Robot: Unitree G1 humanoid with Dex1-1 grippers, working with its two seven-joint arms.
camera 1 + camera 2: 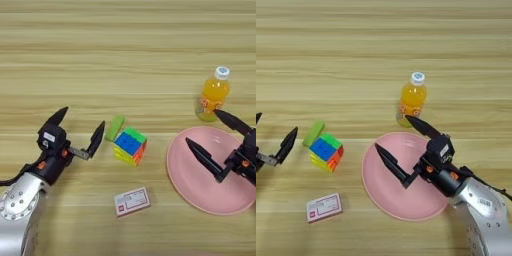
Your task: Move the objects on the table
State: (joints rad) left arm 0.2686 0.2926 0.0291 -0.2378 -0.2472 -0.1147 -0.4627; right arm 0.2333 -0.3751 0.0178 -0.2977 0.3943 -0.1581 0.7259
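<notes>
We judge this to be an approach step, with nothing yet picked up: our left gripper [80, 132], at the lower left of the frame, has its two black fingers spread wide and empty, the nearer fingertip just beside the small flat bright-green rectangular block [115, 127] without clearly touching it. That block lies against the upper-left corner of the multicoloured Rubik's cube [130, 146], near the middle of the wide light-wood plank table [125, 60]. The next move likely calls for closing around the block without nudging the cube. Our right gripper [398, 142] is also open and holds nothing; it hovers over the round pink plate [381, 200] at the lower right, forearm angled in from the corner, upper finger pointing toward the small orange-juice bottle with a white cap [413, 100], which stands upright just above the plate's rim. A small red-and-white card [132, 201] lies at lower centre.
</notes>
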